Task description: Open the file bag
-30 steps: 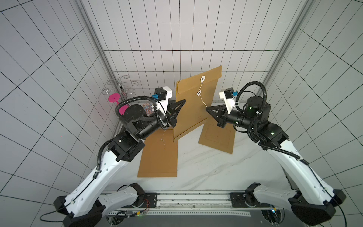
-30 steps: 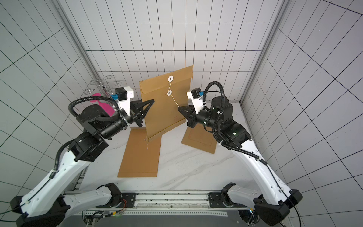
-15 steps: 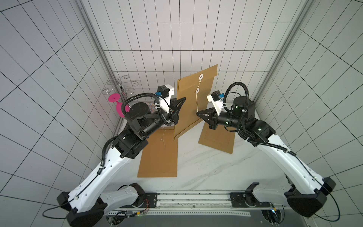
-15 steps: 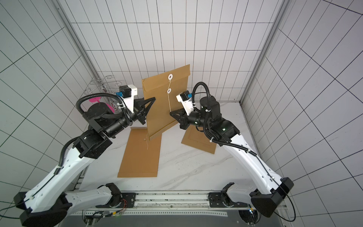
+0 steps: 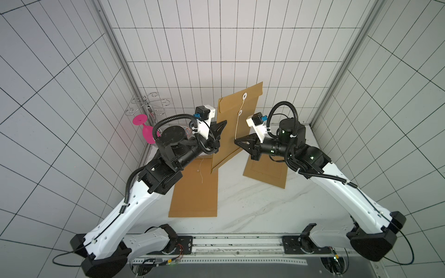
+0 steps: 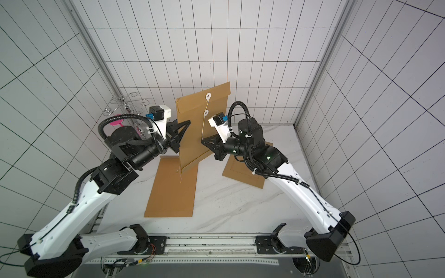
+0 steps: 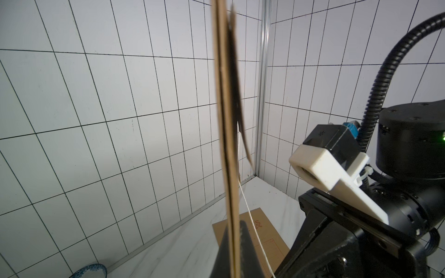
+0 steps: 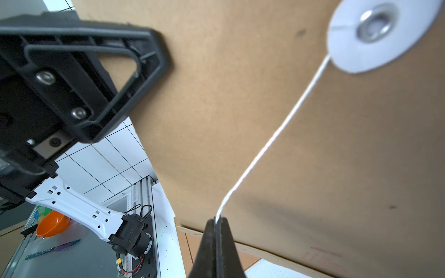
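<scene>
The file bag (image 5: 228, 134) (image 6: 192, 134) is a brown kraft envelope held upright above the table. My left gripper (image 5: 225, 122) (image 6: 189, 122) is shut on its left edge. Edge-on in the left wrist view, the file bag (image 7: 227, 120) sits between the fingers (image 7: 245, 243), its flap standing slightly off the body. A white string (image 5: 240, 120) (image 6: 204, 120) (image 8: 277, 130) runs taut from the white discs (image 5: 245, 96) (image 8: 370, 31) down to my right gripper (image 5: 235, 141) (image 6: 201, 140) (image 8: 217, 220), which is shut on its end just in front of the bag.
Two more brown envelopes lie flat on the marble table, one at the left (image 5: 195, 190) and one at the right (image 5: 267, 171). A pink goblet (image 5: 147, 132) and a wire rack (image 5: 149, 106) stand at the back left corner. Tiled walls close in three sides.
My right gripper has moved left and closer to the bag, carrying the string end. The bag and my left gripper have stayed in about the same place.
</scene>
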`<state>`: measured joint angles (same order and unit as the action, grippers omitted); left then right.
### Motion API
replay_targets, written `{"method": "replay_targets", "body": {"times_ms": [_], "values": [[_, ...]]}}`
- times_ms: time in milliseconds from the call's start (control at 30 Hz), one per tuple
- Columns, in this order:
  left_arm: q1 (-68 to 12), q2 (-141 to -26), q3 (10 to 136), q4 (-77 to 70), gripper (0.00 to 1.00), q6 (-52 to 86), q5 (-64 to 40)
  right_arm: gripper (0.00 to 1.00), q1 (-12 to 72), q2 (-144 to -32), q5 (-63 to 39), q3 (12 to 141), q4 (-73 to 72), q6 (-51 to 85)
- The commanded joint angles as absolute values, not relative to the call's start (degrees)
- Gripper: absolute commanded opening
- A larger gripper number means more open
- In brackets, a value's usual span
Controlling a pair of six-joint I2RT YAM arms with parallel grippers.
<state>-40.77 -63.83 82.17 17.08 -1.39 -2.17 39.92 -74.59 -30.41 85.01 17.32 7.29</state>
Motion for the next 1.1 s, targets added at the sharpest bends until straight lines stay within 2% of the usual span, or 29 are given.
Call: {"method": "replay_targets", "body": {"times_ms": [0,467,1067], "values": [[-41.29,-63.68,82.29,16.74,0.00,-3.39,0.16,0.00,40.52,-74.95,-30.89,88.31,16.26,6.94],[-42.73,-62.69,79.39,19.85,0.00,-5.55,3.34,0.00,40.61,-74.96,-30.97,90.32,15.90,7.47],[-44.44,-59.51,73.56,22.04,0.00,-5.54,3.45,0.00,40.38,-72.91,-24.84,89.29,14.43,7.38]]}}
